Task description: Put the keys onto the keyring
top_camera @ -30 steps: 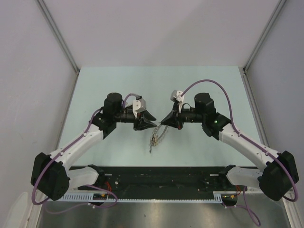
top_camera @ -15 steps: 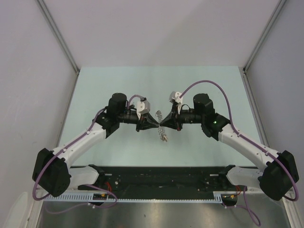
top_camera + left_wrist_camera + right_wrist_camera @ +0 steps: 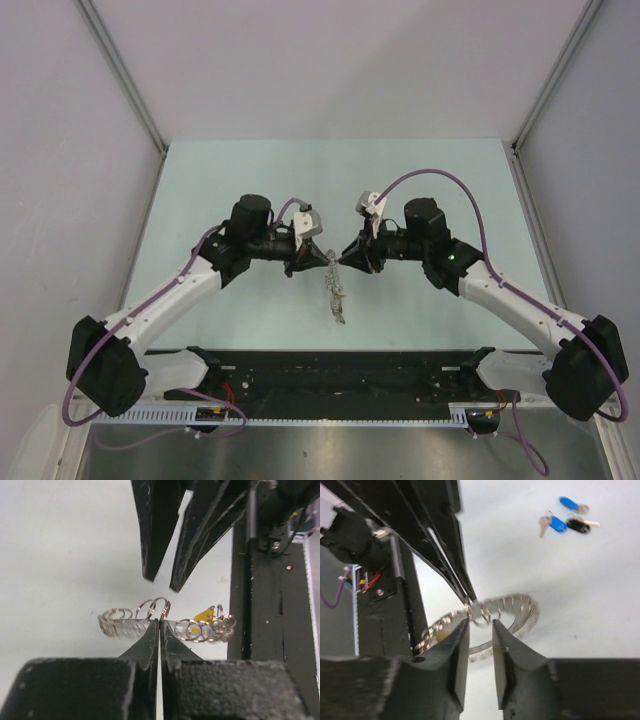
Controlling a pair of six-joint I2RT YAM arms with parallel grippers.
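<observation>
The left pincer [image 3: 318,262] and the right pincer [image 3: 347,257] are brought tip to tip above the middle of the pale counter [image 3: 250,170]. The keyring [image 3: 335,296] is seen hanging from their meeting point and trailing toward the near edge. Whether its lower end touches the counter cannot be told.

In the left wrist view, the left pincer's jaws are pressed fully together on the keyring's flat rim, about midway along it, and the ring is presented edge-on across the picture. Small wire loops [image 3: 150,610] are seen standing up along the rim on both sides of the grip. A yellow key head [image 3: 204,615] is lodged among the loops on one side of the grip.

The right pincer is held narrowly parted, with nothing gripped. Its two fingertips [image 3: 150,575] are poised just beside the fringe of loops, close to the spot clamped by the left pincer. In the right wrist view a loop is framed in the gap between its jaws, but no contact can be made out.

Two blue-headed keys [image 3: 556,524] and one black-headed key [image 3: 577,526] are seen lying close together on the counter, well apart from the keyring. They are shown only in the right wrist view.
</observation>
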